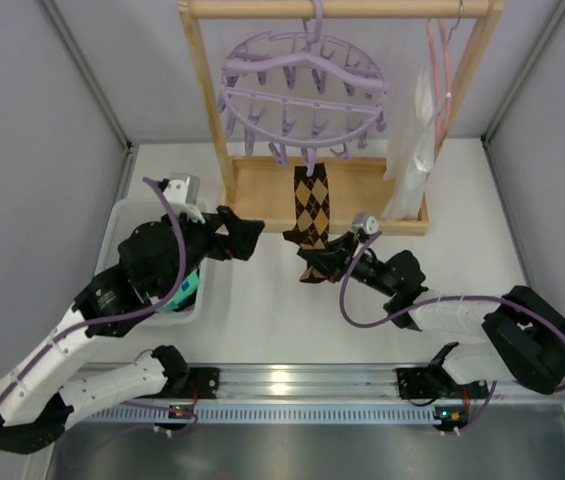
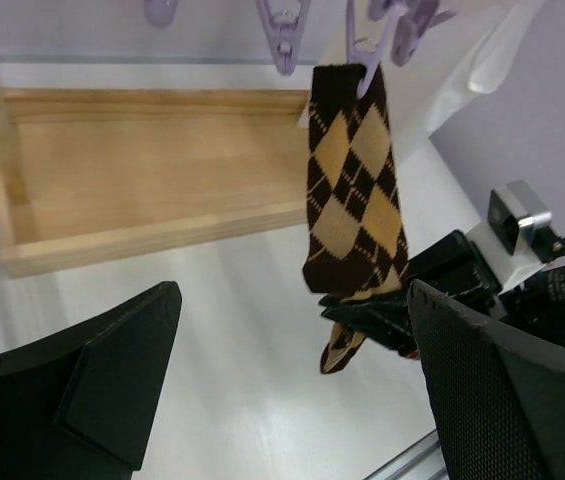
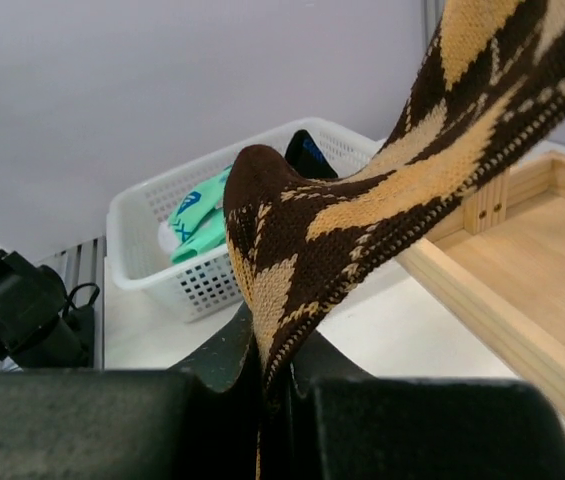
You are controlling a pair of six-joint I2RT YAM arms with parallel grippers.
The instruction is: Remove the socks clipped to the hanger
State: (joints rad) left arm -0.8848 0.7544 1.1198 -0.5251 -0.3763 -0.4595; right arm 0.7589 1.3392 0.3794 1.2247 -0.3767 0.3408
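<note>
The round lavender hanger (image 1: 302,85) hangs from the wooden rack's top bar. One brown-black diamond check sock (image 1: 311,205) hangs from a front peg; it also shows in the left wrist view (image 2: 354,185) and the right wrist view (image 3: 362,220). My right gripper (image 1: 314,258) is shut on the sock's lower end, its jaws pinching the fabric (image 3: 272,375). My left gripper (image 1: 247,237) is open and empty, left of the sock, its fingers (image 2: 112,370) wide apart. Teal green socks (image 3: 197,215) and a black-blue one lie in the white basket (image 3: 152,265).
The wooden rack base (image 1: 262,195) lies behind the sock. A thin pink wire hanger (image 1: 440,75) with a white cloth (image 1: 417,150) hangs at the rack's right. The white basket (image 1: 187,305) sits under my left arm. Grey walls enclose the table.
</note>
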